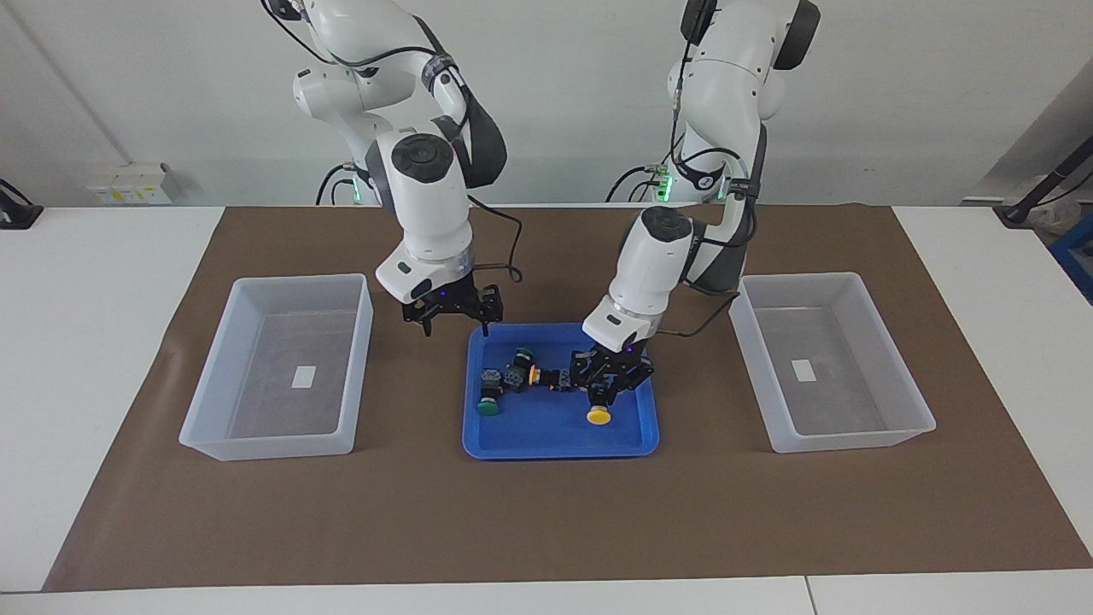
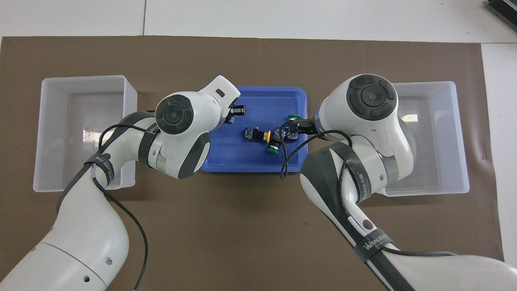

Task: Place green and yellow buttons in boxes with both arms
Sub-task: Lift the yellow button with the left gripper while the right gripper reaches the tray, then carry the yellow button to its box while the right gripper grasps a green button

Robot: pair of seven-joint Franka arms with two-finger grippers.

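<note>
My left gripper is shut on a yellow button, cap down, low over the blue tray at its left arm's end. In the overhead view my left wrist hides that button. Three buttons lie loose in the tray: a yellow one and two green ones. My right gripper hangs open and holds nothing. It is over the tray's edge toward the right arm's end. Both boxes hold only a white sticker.
The blue tray sits mid-table on a brown mat, with one box beside it at each end. Black cables hang from both wrists near the tray.
</note>
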